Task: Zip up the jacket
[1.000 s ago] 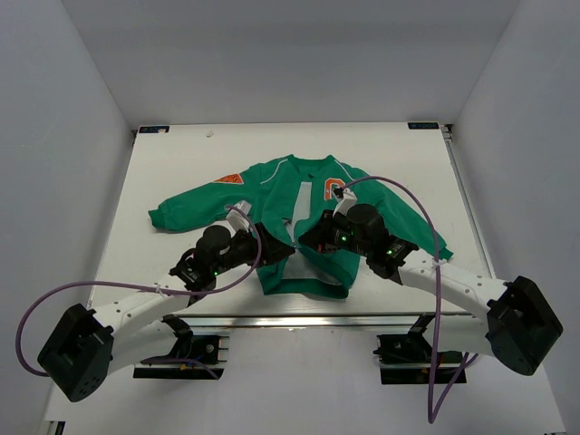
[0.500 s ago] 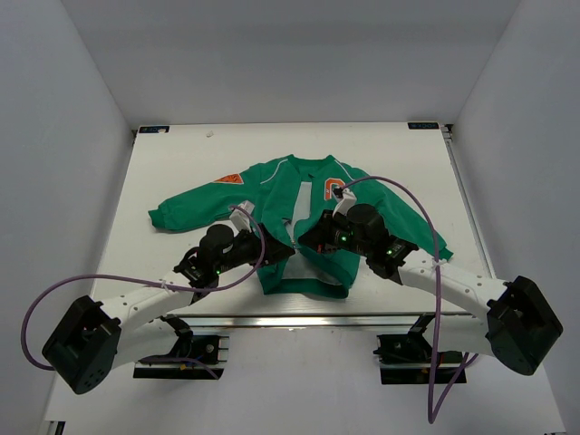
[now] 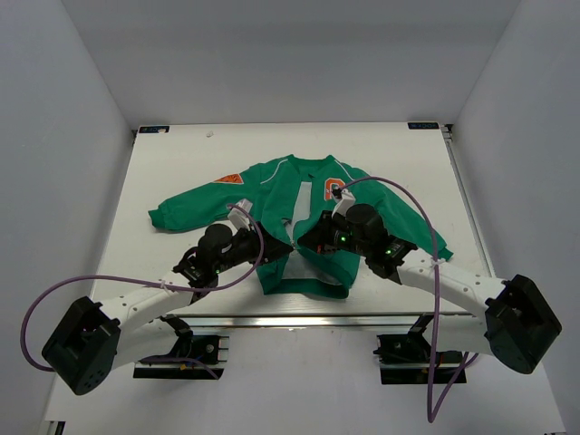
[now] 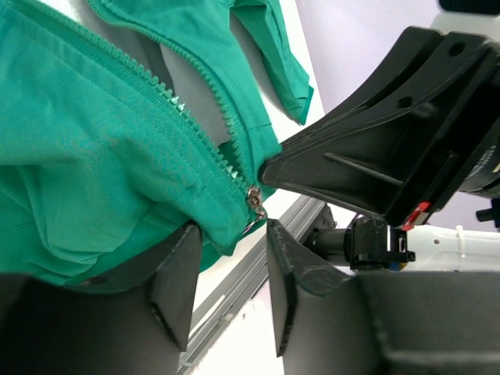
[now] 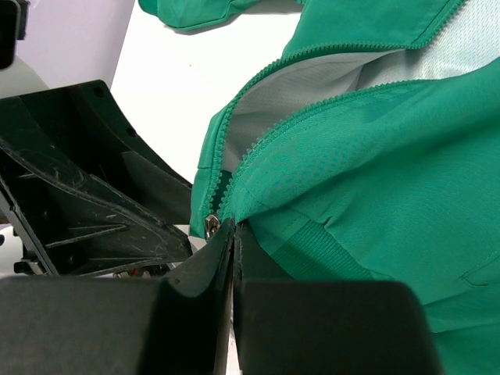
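The green jacket [image 3: 299,195] lies flat on the white table, front open, with pale grey lining showing between the zip halves. Both grippers meet at its lower hem. My left gripper [image 3: 272,246] is open. In the left wrist view its jaws [image 4: 230,234] straddle the hem corner of the jacket [image 4: 94,156], with the metal zip slider [image 4: 254,201] hanging between them and one finger [image 4: 176,273] touching the cloth. My right gripper [image 3: 306,243] is shut on the jacket's other hem corner [image 5: 233,226], right beside the slider [image 5: 210,224].
The table's near edge and metal rail [image 3: 299,317] run just below the hem. A purple cable [image 3: 399,195] arcs over the jacket's right sleeve and another [image 3: 91,285] loops at the left. White walls close in the table [image 3: 181,163] on three sides.
The left jaws have narrowed around the hem corner and slider, and the left arm has shifted slightly. The right gripper has stayed shut in place.
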Available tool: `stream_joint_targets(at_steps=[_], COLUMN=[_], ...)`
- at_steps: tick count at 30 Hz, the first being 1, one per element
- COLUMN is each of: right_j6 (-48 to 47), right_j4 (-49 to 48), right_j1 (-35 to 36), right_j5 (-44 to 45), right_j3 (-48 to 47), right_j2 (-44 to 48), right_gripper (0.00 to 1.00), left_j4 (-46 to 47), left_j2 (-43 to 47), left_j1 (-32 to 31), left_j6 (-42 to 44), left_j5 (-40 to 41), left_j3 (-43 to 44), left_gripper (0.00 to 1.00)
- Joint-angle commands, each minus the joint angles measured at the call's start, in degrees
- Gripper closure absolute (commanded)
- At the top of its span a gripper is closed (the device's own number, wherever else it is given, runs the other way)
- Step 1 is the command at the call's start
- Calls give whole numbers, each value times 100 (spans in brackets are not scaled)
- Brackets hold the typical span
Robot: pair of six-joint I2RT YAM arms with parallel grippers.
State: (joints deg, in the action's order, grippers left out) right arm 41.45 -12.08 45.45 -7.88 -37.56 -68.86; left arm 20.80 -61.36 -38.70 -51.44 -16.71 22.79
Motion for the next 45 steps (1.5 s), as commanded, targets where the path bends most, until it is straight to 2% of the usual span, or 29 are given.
stream_joint_targets(at_steps=[1, 6, 9, 11, 16, 17, 18, 31, 39, 45], right_j6=[-6, -6, -6, -6, 3, 3, 12, -40, -111, -163], right_j4=[-251, -260, -295, -339, -383, -383, -383, -489, -559, -585], right_j1=[25, 34, 34, 43, 43, 43, 43, 25, -19, -107], right_j5=[-117, -117, -144, -161, -214, -214, -214, 603, 709, 508], right_j3=[47, 47, 56, 47, 38, 47, 47, -444, -752, -787], right_j2=[-57, -66, -75, -92, -119, -128, -128, -294, -505, -523], right_gripper=[100, 100, 100, 100, 100, 100, 100, 100, 100, 100], left_j4=[196, 170, 223, 276, 381, 407, 416, -40, -427, -611], left_j2=[10, 37, 2, -42, -130, -139, -156, -262, -578, -465], left_j1=[38, 29, 29, 38, 29, 38, 29, 29, 29, 38], left_j6=[11, 20, 29, 38, 29, 20, 29, 301, 485, 600], left_j5=[19, 89, 63, 27, -52, -60, -69, -473, -798, -825], left_j3=[147, 156, 156, 156, 130, 130, 121, 261, 437, 437], left_gripper=[53, 55, 63, 65, 86, 96, 100, 100, 100, 100])
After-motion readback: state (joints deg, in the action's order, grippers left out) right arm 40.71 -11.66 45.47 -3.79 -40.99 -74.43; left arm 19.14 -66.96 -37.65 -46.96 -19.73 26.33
